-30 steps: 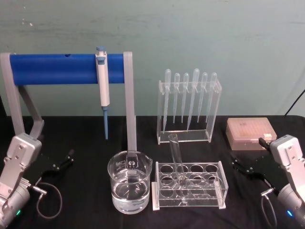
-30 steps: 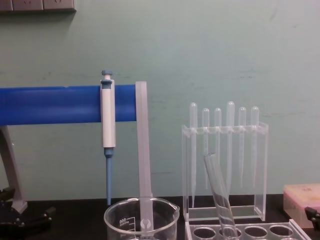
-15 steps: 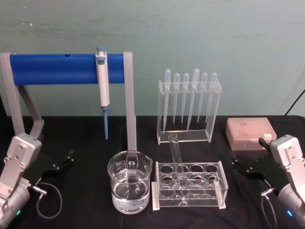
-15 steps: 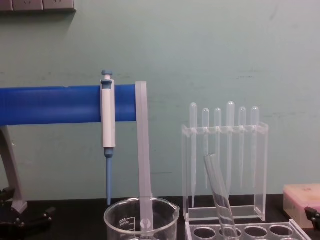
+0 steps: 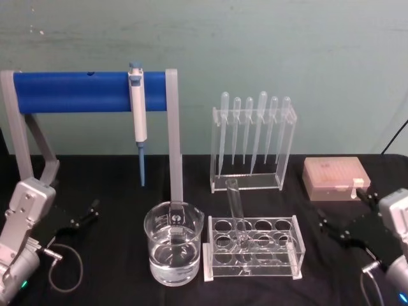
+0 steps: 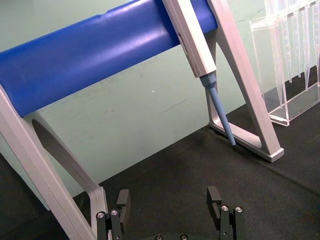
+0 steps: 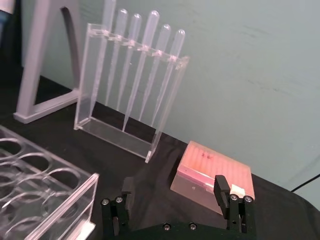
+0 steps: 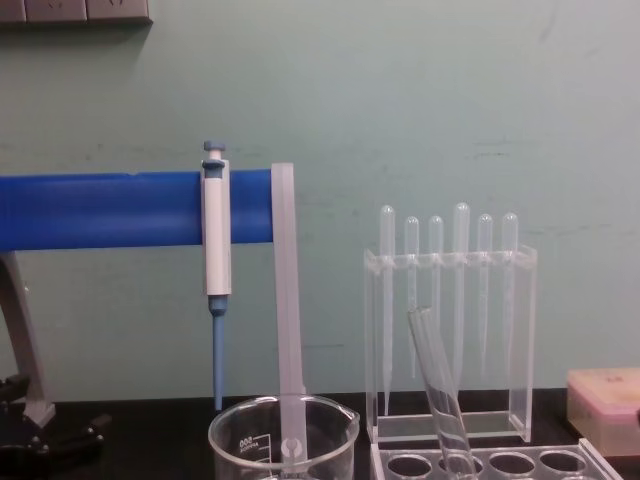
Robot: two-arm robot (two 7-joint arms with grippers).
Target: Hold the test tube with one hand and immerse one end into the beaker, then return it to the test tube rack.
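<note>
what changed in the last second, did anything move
The right gripper shifted a little to the right and back toward the robot, open and holding nothing. Nothing was gripped or let go. The left gripper stayed parked and open at the left. The tube still leans in the rack, and the beaker did not move.

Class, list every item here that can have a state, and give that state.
test tube: leaning in the rack, open end up, ungripped
beaker: upright, partly filled with clear liquid
left claw: open, empty, left of the beaker
right claw: open, empty, right of the rack
micropipette: hanging from the blue bar
</note>
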